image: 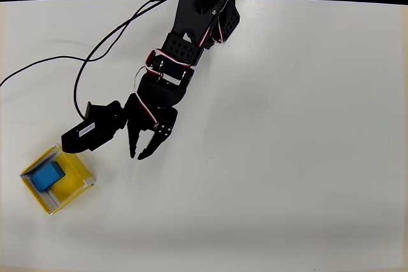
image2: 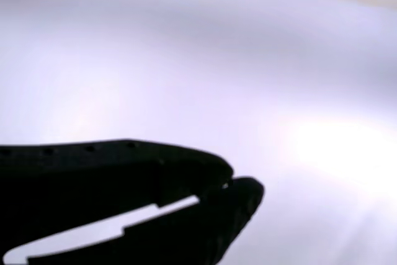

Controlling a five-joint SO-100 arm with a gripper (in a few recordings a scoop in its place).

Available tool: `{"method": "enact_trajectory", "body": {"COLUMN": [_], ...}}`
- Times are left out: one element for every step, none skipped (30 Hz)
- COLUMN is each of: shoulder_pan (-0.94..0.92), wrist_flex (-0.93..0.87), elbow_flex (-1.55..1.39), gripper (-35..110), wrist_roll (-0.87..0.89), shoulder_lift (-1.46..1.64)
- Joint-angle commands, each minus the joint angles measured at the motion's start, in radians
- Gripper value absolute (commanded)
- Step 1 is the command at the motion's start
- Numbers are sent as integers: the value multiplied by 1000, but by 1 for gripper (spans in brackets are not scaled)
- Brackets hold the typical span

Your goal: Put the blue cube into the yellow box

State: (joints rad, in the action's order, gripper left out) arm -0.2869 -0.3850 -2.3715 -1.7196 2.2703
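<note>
In the overhead view, the small bright-blue matte cube (image: 48, 176) lies inside the small square yellow box (image: 71, 181) in the lower left of the frame. The block looks slightly longer than wide, with plain faces and a lighter top, and it sits in the box's upper-left part, leaving bare yellow floor to its lower right. The box has thin pale rims along its walls and stands turned diagonally on the white desk (image: 287, 157).

The black robot arm (image: 191, 36) reaches down from the top centre of the frame toward the left centre. Its end effector (image: 138, 154) hangs above bare desk, to the upper right of the box and apart from it. The fingertips lie close together, almost touching, with only a narrow gap behind them, and nothing is held between them. In the wrist view the dark fingers (image2: 124, 178) show at the lower left, tips meeting, a thin slit of light between them, against the blurred pale desk surface. Black cables (image: 95, 49) trail across the upper left.
</note>
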Motion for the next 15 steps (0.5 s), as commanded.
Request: {"method": "enact_trajectory", "body": {"shoulder_pan": [95, 117, 140, 158, 175, 192, 209, 222, 236, 249, 258, 262, 264, 262, 256], "wrist_flex": [-137, -173, -210, -255, -296, -327, -362, -403, -434, -462, -494, -517, -535, -552, -569], "elbow_flex": [-92, -129, -166, -199, -235, -270, -305, -342, -382, -420, -459, -497, -535, -574, -611], "gripper": [0, 0, 0, 0, 0, 0, 0, 0, 0, 0, 0, 0, 0, 0, 0], "wrist_roll": [-21, -18, -14, -12, -11, -6, -3, -6, -6, -6, -12, -17, -23, -32, -43], "shoulder_lift": [291, 341, 388, 433, 476, 517, 557, 600, 647, 692, 738, 782, 822, 862, 900]}}
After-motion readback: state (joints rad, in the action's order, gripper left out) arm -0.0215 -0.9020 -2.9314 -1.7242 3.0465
